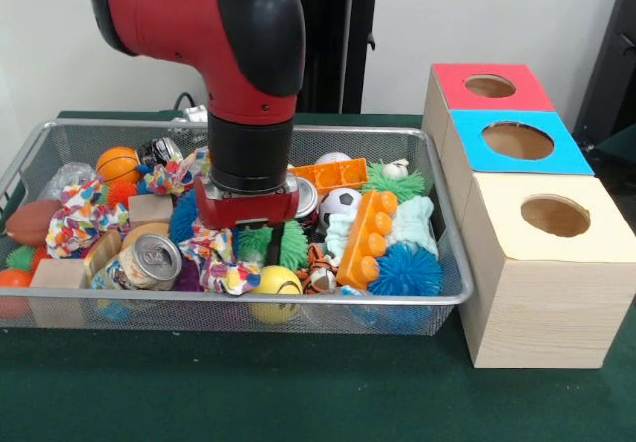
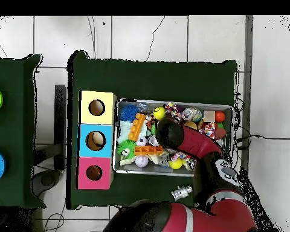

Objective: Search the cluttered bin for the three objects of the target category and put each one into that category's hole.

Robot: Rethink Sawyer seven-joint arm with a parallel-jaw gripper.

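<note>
The wire-mesh bin (image 1: 238,301) stands on the green table, full of mixed toys; it also shows in the overhead view (image 2: 175,101). My gripper (image 1: 273,246) is pushed down into the clutter at the bin's middle, at a green spiky ball (image 1: 260,241). Its tips are buried, and in the overhead view the arm (image 2: 190,142) covers it. A rounded yellow toy (image 1: 276,283) lies against the bin's near wall just in front of the gripper (image 2: 159,112); I cannot tell if it is the duckling. Another yellow thing (image 2: 176,163) lies on the robot's side of the bin.
Three wooden boxes with round holes stand beside the bin: red-topped (image 1: 489,85), blue-topped (image 1: 517,141), cream-topped (image 1: 555,216). The bin holds orange blocks (image 1: 370,238), a blue spiky ball (image 1: 407,269), a can (image 1: 154,260), a small soccer ball (image 1: 341,202). A small silver object (image 2: 182,192) lies on the table.
</note>
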